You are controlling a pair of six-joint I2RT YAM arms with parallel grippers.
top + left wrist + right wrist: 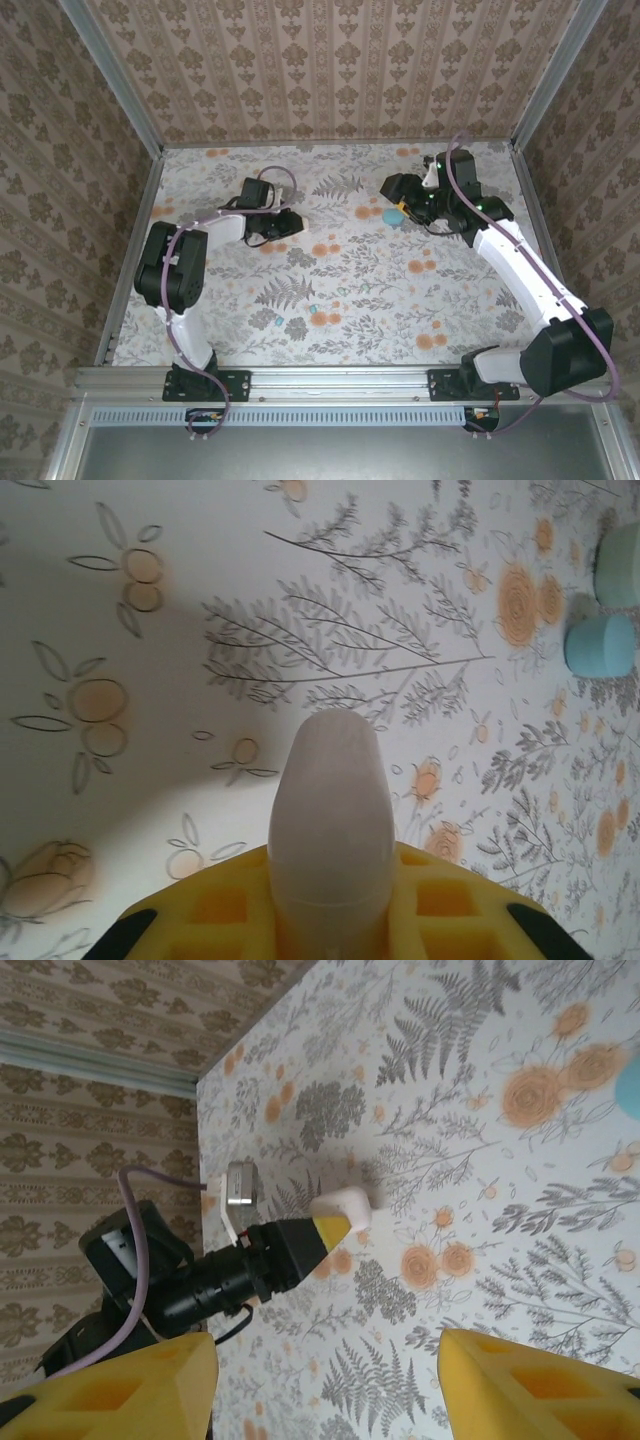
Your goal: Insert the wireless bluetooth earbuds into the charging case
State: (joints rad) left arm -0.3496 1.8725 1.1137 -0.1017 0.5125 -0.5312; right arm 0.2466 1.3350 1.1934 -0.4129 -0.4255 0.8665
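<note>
My left gripper (330,875) is shut on a white pebble-shaped charging case (330,800). The case is closed and sticks out forward from between the yellow pads, just above the floral table. The right wrist view looks across at that same white case (341,1207) at the tip of the left gripper. My right gripper (325,1365) is open with nothing between its yellow fingers (520,1385). From above, the left gripper (288,222) sits left of centre and the right gripper (397,192) right of centre. Two tiny teal earbuds (297,327) lie on the near part of the table, apart from both grippers.
A teal case (600,645) and a pale green one (622,565) lie to the right of the left gripper. The teal case (395,213) sits just below the right gripper. Patterned walls close off the back and sides, and a metal rail (330,380) runs along the near edge.
</note>
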